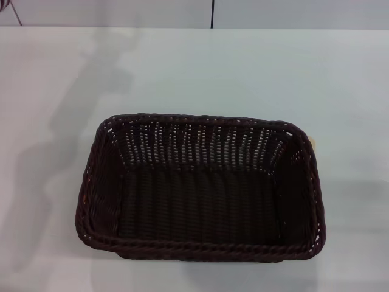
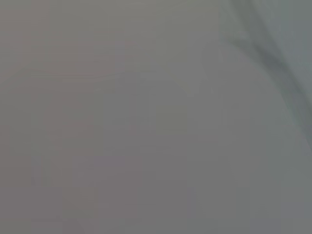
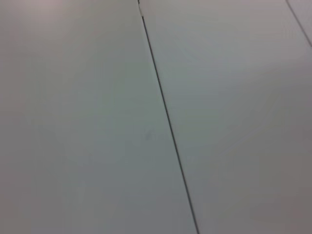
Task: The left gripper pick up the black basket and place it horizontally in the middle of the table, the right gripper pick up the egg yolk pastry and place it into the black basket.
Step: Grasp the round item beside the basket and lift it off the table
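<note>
The black basket [image 1: 200, 188] sits in the lower centre of the head view on the table [image 1: 55, 121], its long side running across the frame and its near braided rim close to the bottom edge. It is rectangular, of dark woven wicker, with sloped openwork walls and a tight-woven floor that holds nothing. A sliver of something pale [image 1: 313, 143] peeks past its upper right corner; whether it is the egg yolk pastry cannot be told. Bare white tabletop spreads wide to left, right and beyond, up to the far edge near the top. Neither gripper shows, so their state cannot be seen.
</note>
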### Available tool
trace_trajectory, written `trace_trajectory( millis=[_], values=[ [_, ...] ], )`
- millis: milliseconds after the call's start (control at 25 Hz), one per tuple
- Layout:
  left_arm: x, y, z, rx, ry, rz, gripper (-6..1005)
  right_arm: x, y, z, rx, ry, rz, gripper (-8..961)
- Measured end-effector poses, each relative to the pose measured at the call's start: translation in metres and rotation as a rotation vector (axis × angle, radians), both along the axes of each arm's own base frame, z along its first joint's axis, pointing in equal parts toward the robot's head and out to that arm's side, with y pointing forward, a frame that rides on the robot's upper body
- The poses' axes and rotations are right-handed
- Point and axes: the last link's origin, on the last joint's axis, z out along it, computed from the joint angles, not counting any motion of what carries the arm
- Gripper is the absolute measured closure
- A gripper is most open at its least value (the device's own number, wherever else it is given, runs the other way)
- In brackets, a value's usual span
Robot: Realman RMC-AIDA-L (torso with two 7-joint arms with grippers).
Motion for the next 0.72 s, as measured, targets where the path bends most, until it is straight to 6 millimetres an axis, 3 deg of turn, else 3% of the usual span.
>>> trace_trajectory(
  millis=[40,120,200,280,440,480,520,560,600,640,720],
  values=[
    [-0.008,-0.005,0.007,0.190,0.016,0.025,236,0.000,0.000,-0.001,-0.007,-0.002,0.000,137],
    [-0.008,-0.005,0.007,0.190,0.016,0.025,236,0.000,0.002,-0.004,-0.033,-0.009,0.004,137],
    [-0.019,-0.038,-0.020,0.601,0.195,-0.018,236,-0.001,0.007,-0.008,-0.067,-0.023,0.010,137],
    [-0.026,-0.053,-0.021,0.735,0.168,-0.073,235,-0.002,0.014,-0.013,-0.116,-0.037,0.014,137],
    [-0.026,-0.053,-0.021,0.735,0.168,-0.073,235,-0.003,0.030,-0.031,-0.255,-0.072,0.017,137],
    [-0.043,-0.080,-0.005,0.849,-0.145,-0.155,235,-0.004,0.034,-0.036,-0.293,-0.084,0.019,137],
    [-0.063,-0.086,-0.004,0.788,-0.333,-0.177,235,-0.006,0.038,-0.041,-0.330,-0.093,0.028,137],
    [-0.063,-0.086,-0.004,0.788,-0.333,-0.177,235,-0.008,0.041,-0.046,-0.361,-0.100,0.034,137],
    [-0.082,-0.086,-0.007,0.714,-0.429,-0.162,235,-0.010,0.043,-0.051,-0.390,-0.107,0.039,137],
    [-0.114,-0.085,-0.007,0.640,-0.549,-0.094,235,-0.011,0.046,-0.057,-0.422,-0.114,0.041,137],
    [-0.130,-0.085,-0.008,0.614,-0.603,-0.044,235,-0.014,0.049,-0.066,-0.474,-0.120,0.041,137]
  ],
)
